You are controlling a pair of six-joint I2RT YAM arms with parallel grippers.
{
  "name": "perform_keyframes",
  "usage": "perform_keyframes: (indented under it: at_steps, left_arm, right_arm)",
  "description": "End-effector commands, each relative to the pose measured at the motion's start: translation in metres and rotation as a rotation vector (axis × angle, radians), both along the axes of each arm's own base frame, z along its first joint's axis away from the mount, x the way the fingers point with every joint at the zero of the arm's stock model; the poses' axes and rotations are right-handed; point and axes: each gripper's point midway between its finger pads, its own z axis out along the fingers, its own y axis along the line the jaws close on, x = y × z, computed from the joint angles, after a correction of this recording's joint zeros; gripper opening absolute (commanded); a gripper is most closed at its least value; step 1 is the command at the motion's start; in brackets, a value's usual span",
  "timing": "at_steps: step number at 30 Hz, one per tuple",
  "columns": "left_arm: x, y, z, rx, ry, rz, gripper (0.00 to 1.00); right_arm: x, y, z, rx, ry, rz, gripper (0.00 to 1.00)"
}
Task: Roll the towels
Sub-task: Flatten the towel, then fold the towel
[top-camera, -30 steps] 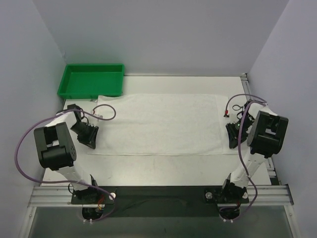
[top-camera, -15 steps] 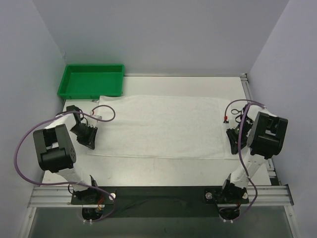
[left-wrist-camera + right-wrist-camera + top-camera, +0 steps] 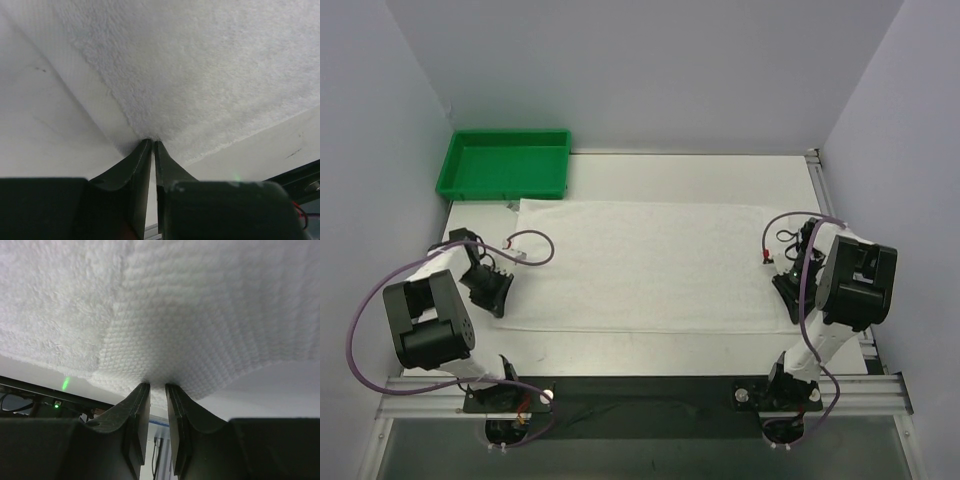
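The white towel (image 3: 640,265) lies spread flat across the table, nearly as wide as it. My left gripper (image 3: 500,298) is shut on the towel's left edge near its front corner. In the left wrist view the fingers (image 3: 137,165) pinch the terry cloth (image 3: 200,75) at their tips. My right gripper (image 3: 784,290) is shut on the towel's right edge. In the right wrist view the fingers (image 3: 136,410) clamp the waffle-weave hem (image 3: 175,305), which lifts slightly at the pinch.
A green plastic tray (image 3: 505,162) stands at the back left, just beyond the towel's far left corner. Purple cables loop over the towel's left edge (image 3: 530,245) and right edge (image 3: 785,222). Bare table (image 3: 650,352) shows in front of the towel.
Both grippers have drawn back toward the arm bases, holding the towel's side edges. The whole towel has slid toward the near edge of the table.
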Motion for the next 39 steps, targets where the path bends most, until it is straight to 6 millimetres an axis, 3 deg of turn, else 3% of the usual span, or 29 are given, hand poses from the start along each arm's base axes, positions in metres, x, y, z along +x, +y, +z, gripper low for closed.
perform_keyframes:
  at_steps: [1, 4, 7, 9, 11, 12, 14, 15, 18, 19, 20, 21, 22, 26, 31, 39]
  left_arm:
    - [-0.054, 0.015, -0.009, 0.081, 0.156, -0.094, 0.2]
    - [-0.059, 0.015, -0.003, 0.094, 0.144, -0.106, 0.23]
    - [-0.052, 0.011, 0.009, 0.063, 0.103, -0.115, 0.36]
    - [-0.03, 0.009, 0.023, 0.041, 0.041, -0.097, 0.46]
    - [0.001, 0.007, 0.043, 0.006, -0.041, -0.065, 0.51]
    - [0.013, 0.006, 0.049, -0.009, -0.063, -0.039, 0.53]
    - [0.038, -0.002, 0.061, -0.066, -0.127, -0.013, 0.55]
    - [0.063, 0.0, 0.074, -0.08, -0.172, 0.028, 0.55]
    - [0.117, -0.003, 0.091, -0.16, -0.265, 0.115, 0.57]
    - [0.131, -0.003, 0.095, -0.18, -0.286, 0.138, 0.6]
    - [0.147, -0.007, 0.098, -0.215, -0.314, 0.15, 0.63]
    - [0.157, -0.007, 0.087, -0.24, -0.291, 0.173, 0.71]
    - [0.176, -0.006, 0.097, -0.25, -0.32, 0.216, 0.75]
    - [0.217, 0.0, 0.09, -0.29, -0.356, 0.292, 0.77]
    - [0.239, -0.002, 0.068, -0.321, -0.344, 0.335, 0.77]
    - [0.241, -0.009, 0.048, -0.316, -0.321, 0.342, 0.79]
  right_arm:
    - [0.0, -0.011, -0.002, -0.042, -0.013, 0.067, 0.23]
    - [-0.001, -0.006, 0.005, -0.012, -0.013, 0.081, 0.25]
    - [0.011, 0.0, 0.018, 0.036, -0.072, 0.056, 0.32]
    - [0.039, -0.007, 0.035, 0.039, -0.182, -0.002, 0.34]
    - [0.06, -0.008, 0.044, 0.063, -0.232, -0.051, 0.36]
    - [0.08, -0.013, 0.056, 0.05, -0.287, -0.062, 0.36]
    - [0.102, -0.014, 0.058, 0.058, -0.317, -0.116, 0.37]
    - [0.129, -0.021, 0.073, 0.045, -0.388, -0.136, 0.37]
    - [0.168, -0.023, 0.073, 0.077, -0.43, -0.236, 0.37]
    - [0.193, -0.028, 0.088, 0.076, -0.497, -0.257, 0.37]
    - [0.204, -0.027, 0.078, 0.088, -0.486, -0.279, 0.38]
    - [0.215, -0.026, 0.078, 0.099, -0.493, -0.327, 0.38]
    - [0.235, -0.03, 0.077, 0.098, -0.52, -0.339, 0.4]
    - [0.271, -0.03, 0.07, 0.106, -0.551, -0.391, 0.48]
    - [0.296, -0.014, 0.044, 0.14, -0.527, -0.445, 0.56]
    - [0.321, -0.004, 0.018, 0.183, -0.513, -0.549, 0.61]
